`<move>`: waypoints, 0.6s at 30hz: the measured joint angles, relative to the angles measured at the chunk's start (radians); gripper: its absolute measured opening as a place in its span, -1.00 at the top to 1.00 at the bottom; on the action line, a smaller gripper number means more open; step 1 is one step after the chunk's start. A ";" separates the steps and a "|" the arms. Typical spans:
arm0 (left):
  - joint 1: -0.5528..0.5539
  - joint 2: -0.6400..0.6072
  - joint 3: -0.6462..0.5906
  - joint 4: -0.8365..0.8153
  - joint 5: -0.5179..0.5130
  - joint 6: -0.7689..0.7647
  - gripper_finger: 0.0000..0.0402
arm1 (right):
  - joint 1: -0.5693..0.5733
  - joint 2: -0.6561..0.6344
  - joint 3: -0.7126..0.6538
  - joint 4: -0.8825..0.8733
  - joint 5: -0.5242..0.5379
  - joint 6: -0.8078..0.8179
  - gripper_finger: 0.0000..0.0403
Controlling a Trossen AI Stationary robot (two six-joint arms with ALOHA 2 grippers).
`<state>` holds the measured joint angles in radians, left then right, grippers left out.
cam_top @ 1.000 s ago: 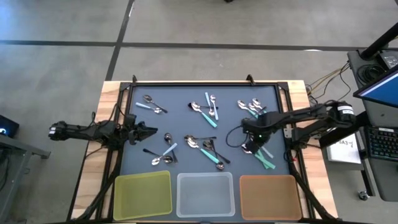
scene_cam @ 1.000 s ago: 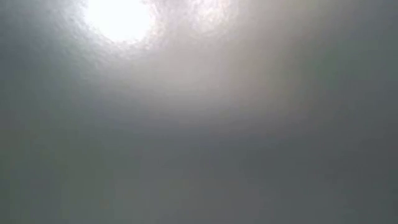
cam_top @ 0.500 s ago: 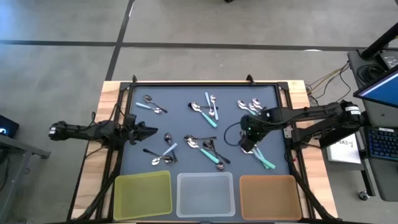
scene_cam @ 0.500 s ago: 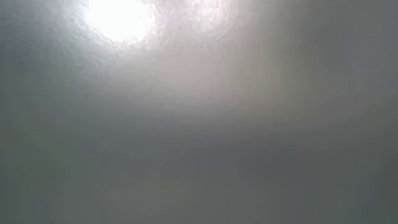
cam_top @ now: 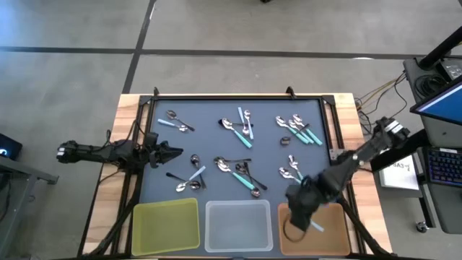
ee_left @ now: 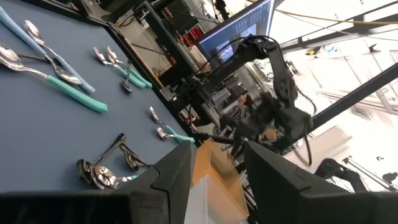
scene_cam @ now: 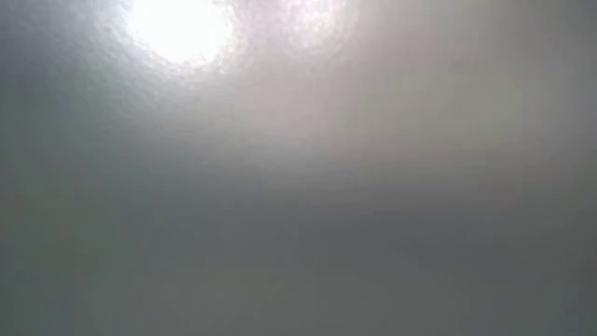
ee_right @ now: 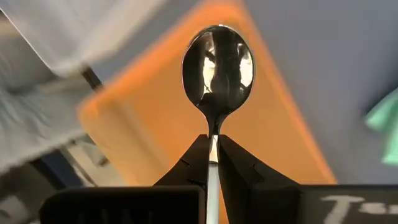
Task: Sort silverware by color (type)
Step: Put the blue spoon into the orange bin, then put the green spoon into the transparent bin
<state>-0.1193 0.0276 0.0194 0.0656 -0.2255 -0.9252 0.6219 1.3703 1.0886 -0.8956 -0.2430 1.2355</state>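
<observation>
Your right arm is reaching diagonally in from the bench's [cam_top: 126,108] right edge, its end effector [cam_top: 303,211] pinched tight on a spoon [ee_right: 217,65]. Your left arm is lying low at the left edge, its end effector [cam_top: 173,152] standing parted and empty.

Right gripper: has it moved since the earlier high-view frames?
Yes. The right gripper, shut on a spoon, has left the mat's right-hand spoon cluster and now hangs over the orange tray, the nearest-edge tray on the right.
</observation>
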 joint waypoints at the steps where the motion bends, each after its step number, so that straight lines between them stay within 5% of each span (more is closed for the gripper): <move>1: 0.000 0.000 0.000 0.000 0.000 0.000 0.34 | 0.026 0.027 0.005 0.000 0.001 0.006 0.94; 8: 0.000 0.000 0.000 0.000 0.000 0.000 0.34 | 0.079 0.191 0.037 -0.007 -0.031 0.096 0.91; 18: 0.000 0.000 0.000 0.000 0.000 0.000 0.34 | 0.051 0.217 0.129 -0.140 -0.045 0.026 0.46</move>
<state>-0.1195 0.0273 0.0193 0.0658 -0.2256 -0.9250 0.6728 1.5876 1.2172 -1.0356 -0.2878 1.2619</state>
